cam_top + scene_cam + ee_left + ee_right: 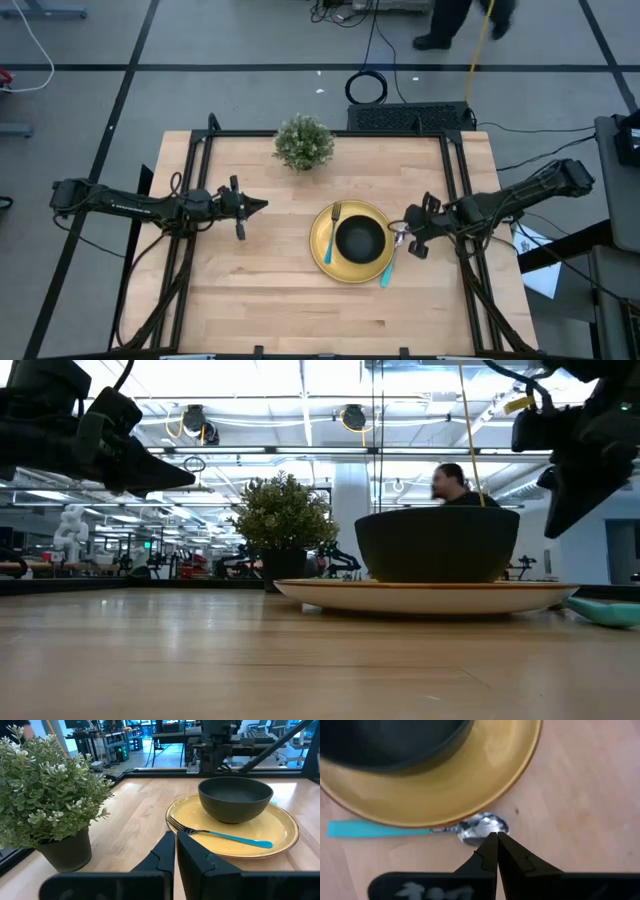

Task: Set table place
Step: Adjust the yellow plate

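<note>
The yellow plate (325,258) sits on the table (250,290) right of centre, with the black bowl (360,238) standing on it. A fork (225,837) with a light-blue handle lies on the plate's left part, tines toward the far edge. A spoon (480,828) with a light-blue handle (370,829) lies on the table along the plate's right rim. My right gripper (496,836) is shut, slants down and hangs just above the spoon's bowl, clear of the table in the low view. My left gripper (262,205) waits shut and level, left of the plate.
A small potted plant (303,142) stands near the table's far edge, between the two arms. The wood in front of the plate and on the left half is bare. A person (455,485) moves in the room beyond the far edge. Cables lie on the floor behind.
</note>
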